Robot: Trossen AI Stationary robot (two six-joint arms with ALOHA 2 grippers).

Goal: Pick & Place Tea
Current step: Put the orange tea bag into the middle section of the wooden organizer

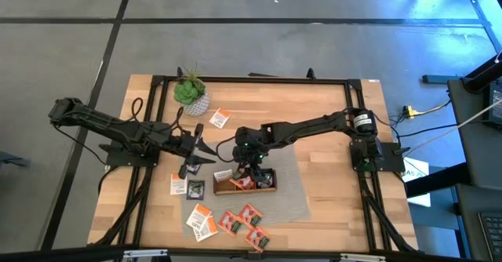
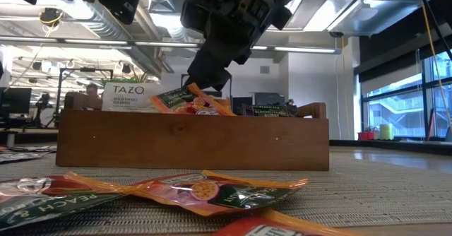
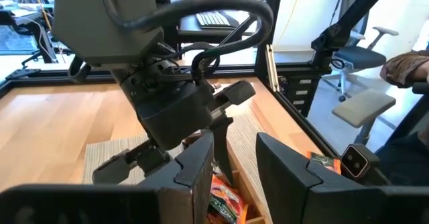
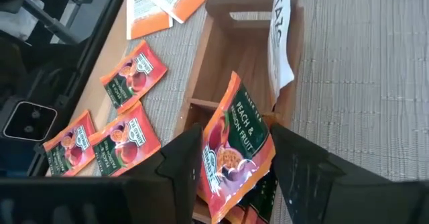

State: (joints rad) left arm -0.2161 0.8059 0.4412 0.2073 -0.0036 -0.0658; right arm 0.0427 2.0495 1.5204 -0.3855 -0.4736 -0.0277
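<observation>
Sachet placement is the step in hand, by the look of it. The right end effector [image 4: 231,167] hangs over the wooden tray [image 1: 245,180], its fingers open around a red peach tea sachet [image 4: 231,147], lower edge just inside the tray's middle section. A white-and-orange sachet [image 4: 280,36] already stands upright in the next compartment along, and more red ones [image 1: 241,221] lie loose on the grey mat [image 1: 292,199] in front of the tray, with white-and-orange ones [image 1: 201,221] beside them on the table [image 1: 329,113].

To do this well, I'd say go straight down and close on the sachet, then let go only once most of it is below the rim. It sits tilted in the tray, so a high drop could leave it draped over the wall.

The left end effector [image 1: 190,147] waits off to the tray's side, fingers spread, holding nothing I can see.
</observation>
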